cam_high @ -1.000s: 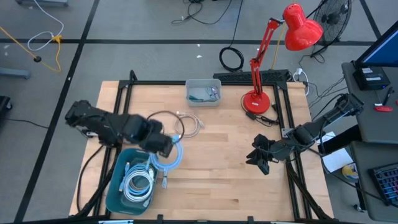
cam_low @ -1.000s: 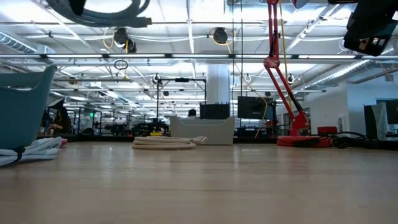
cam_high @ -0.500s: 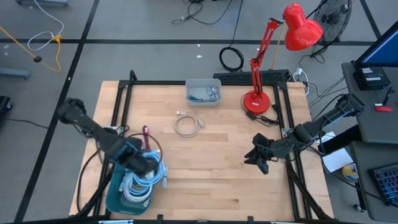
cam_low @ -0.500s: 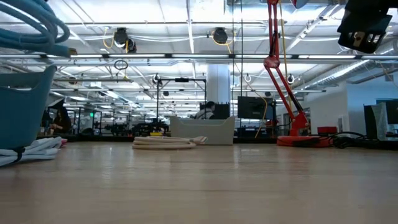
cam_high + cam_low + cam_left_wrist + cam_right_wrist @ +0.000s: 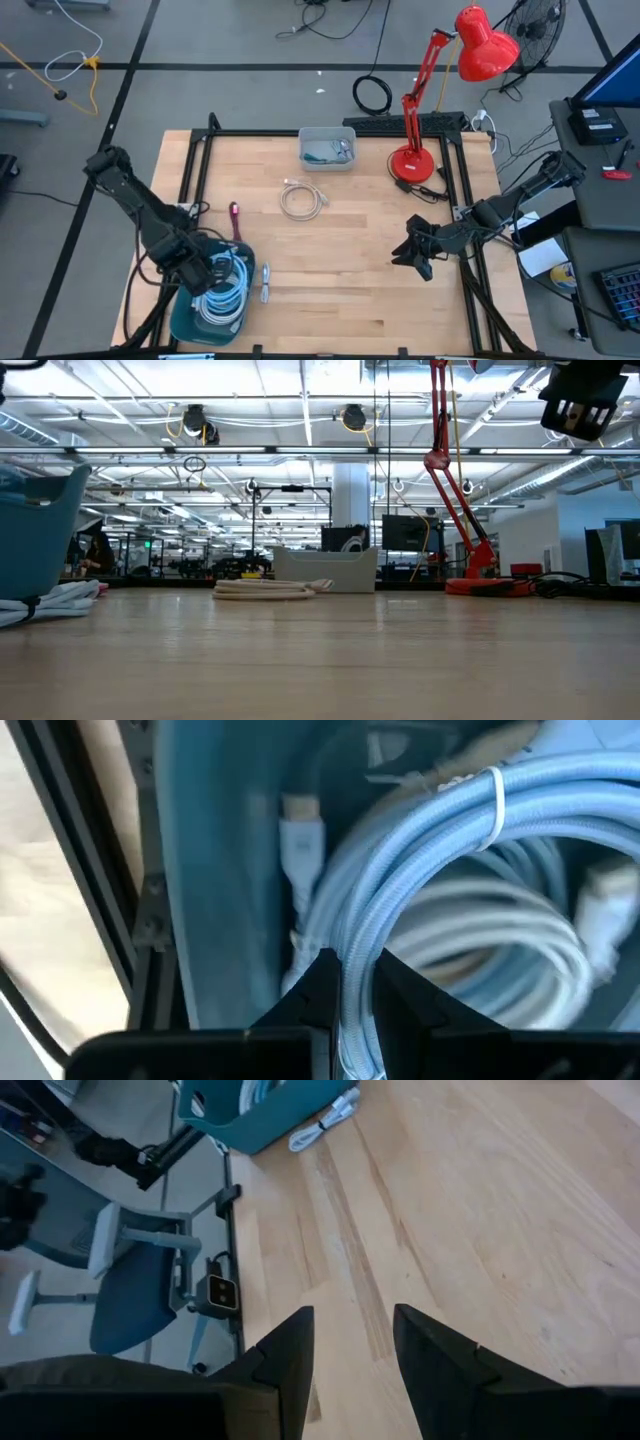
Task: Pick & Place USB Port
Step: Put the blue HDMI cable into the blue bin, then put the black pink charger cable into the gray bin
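Note:
My left gripper [image 5: 205, 272] is down in the teal bin [image 5: 182, 318] at the table's near left corner, shut on a light-blue braided cable coil [image 5: 440, 850]. White cable coils [image 5: 220, 300] lie in the bin under it. One small, tied white cable rests on the table beside the bin. Another white cable coil [image 5: 301, 200] lies flat on the table's middle, also seen in the low view [image 5: 270, 589]. My right gripper [image 5: 405, 255] hovers open near the table's right edge, holding nothing. My left gripper pinches one strand bundle of the light-blue coil [image 5: 352, 1020] between its two fingers, which lie across the strands. It comes slanting down from the far left into the bin. The rest of the coil arcs out in front of the fingers onto the white cables.
A grey tray [image 5: 328, 148] with small items stands at the far edge. A red desk lamp [image 5: 412, 160] stands at the far right. A small magenta item [image 5: 235, 212] lies left of centre. Bare wood stretches between the bin and my right gripper.
My left gripper has carried the light-blue coil from the table's middle left toward the near left corner and lowered it into the teal bin, staying shut on it. In the low view the coil has dropped out of sight behind the bin wall. My right gripper has barely shifted.

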You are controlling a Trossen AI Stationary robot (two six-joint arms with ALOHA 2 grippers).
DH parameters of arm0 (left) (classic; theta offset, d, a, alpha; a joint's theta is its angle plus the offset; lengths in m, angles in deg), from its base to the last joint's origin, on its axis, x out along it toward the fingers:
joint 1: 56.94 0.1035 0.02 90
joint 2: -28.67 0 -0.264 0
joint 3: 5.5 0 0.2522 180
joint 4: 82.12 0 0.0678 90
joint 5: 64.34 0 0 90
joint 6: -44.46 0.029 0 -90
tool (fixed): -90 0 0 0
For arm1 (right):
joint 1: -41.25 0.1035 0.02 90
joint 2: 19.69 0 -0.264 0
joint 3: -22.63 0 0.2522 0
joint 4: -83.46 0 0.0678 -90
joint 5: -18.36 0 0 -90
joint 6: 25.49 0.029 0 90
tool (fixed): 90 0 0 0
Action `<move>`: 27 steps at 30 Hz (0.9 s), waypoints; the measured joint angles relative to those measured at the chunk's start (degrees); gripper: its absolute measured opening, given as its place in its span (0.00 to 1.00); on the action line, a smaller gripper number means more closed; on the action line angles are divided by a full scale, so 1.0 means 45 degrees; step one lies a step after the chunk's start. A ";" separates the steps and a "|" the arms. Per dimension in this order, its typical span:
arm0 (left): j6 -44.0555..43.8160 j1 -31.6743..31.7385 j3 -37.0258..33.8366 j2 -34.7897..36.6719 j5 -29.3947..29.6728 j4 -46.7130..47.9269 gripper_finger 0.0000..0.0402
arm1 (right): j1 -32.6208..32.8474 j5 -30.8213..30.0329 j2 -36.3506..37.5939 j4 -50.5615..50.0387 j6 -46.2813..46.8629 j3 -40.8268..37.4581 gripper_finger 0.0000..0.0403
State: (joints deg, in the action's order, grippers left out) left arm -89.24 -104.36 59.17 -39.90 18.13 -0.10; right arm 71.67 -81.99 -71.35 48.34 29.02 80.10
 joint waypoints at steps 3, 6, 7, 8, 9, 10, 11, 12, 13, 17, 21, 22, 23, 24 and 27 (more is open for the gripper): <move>0.0051 0.0061 -0.0672 0.0283 0.0009 -0.0454 0.09 | -0.0004 -0.0005 0.0000 0.0066 -0.0030 0.0000 0.32; 0.0181 0.0171 -0.1322 0.0419 -0.0005 -0.0775 0.09 | -0.0005 -0.0005 0.0000 0.0060 -0.0032 0.0000 0.32; 0.0243 0.0202 -0.1544 0.0486 -0.0013 -0.0883 0.09 | -0.0005 -0.0005 0.0000 0.0064 -0.0034 0.0000 0.32; 0.0285 0.0236 -0.1779 0.0581 0.0025 -0.1064 0.09 | -0.0005 -0.0005 0.0000 0.0064 -0.0030 0.0000 0.32; 0.0341 0.0289 -0.1985 0.0675 0.0048 -0.1291 0.09 | -0.0005 -0.0005 0.0000 0.0062 -0.0032 0.0000 0.32; 0.0407 0.0349 -0.2142 0.0768 0.0056 -0.1537 0.09 | -0.0005 -0.0005 0.0000 0.0062 -0.0031 0.0000 0.32; 0.0476 0.0384 -0.2242 0.0813 0.0063 -0.1682 0.09 | -0.0005 -0.0005 0.0000 0.0062 -0.0030 0.0000 0.32; 0.0571 0.0409 -0.2288 0.0836 0.0077 -0.1754 0.10 | 0.0000 -0.0005 0.0000 0.0062 -0.0030 0.0000 0.32; 0.0663 0.0434 -0.2290 0.0842 0.0087 -0.1771 0.11 | 0.0000 0.0005 0.0000 0.0062 -0.0007 0.0000 0.32; 0.1002 0.0534 -0.2188 0.0844 0.0041 -0.1788 0.22 | 0.0000 0.0019 0.0000 0.0081 0.0057 0.0000 0.32; 0.1381 0.0534 -0.1823 0.0842 0.0045 -0.1762 0.29 | 0.0000 0.0019 0.0000 0.0084 0.0057 0.0000 0.32; 0.1476 0.0534 -0.1710 0.0842 0.0078 -0.1734 0.30 | 0.0000 0.0019 0.0000 0.0086 0.0057 0.0000 0.32; 0.1589 0.0534 -0.1560 0.0842 0.0135 -0.1664 0.30 | 0.0000 0.0019 0.0000 0.0084 0.0057 0.0000 0.32; 0.1648 0.0534 -0.1410 0.0842 0.0158 -0.1560 0.30 | 0.0000 0.0019 0.0000 0.0084 0.0057 0.0000 0.32; 0.1717 0.0520 -0.0696 0.0842 0.0295 -0.0734 0.29 | 0.0000 0.0014 0.0000 0.0081 0.0051 0.0000 0.32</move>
State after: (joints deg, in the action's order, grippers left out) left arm -81.52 -102.02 56.04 -36.11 19.46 -3.41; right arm 71.67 -81.93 -71.35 48.70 29.24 80.10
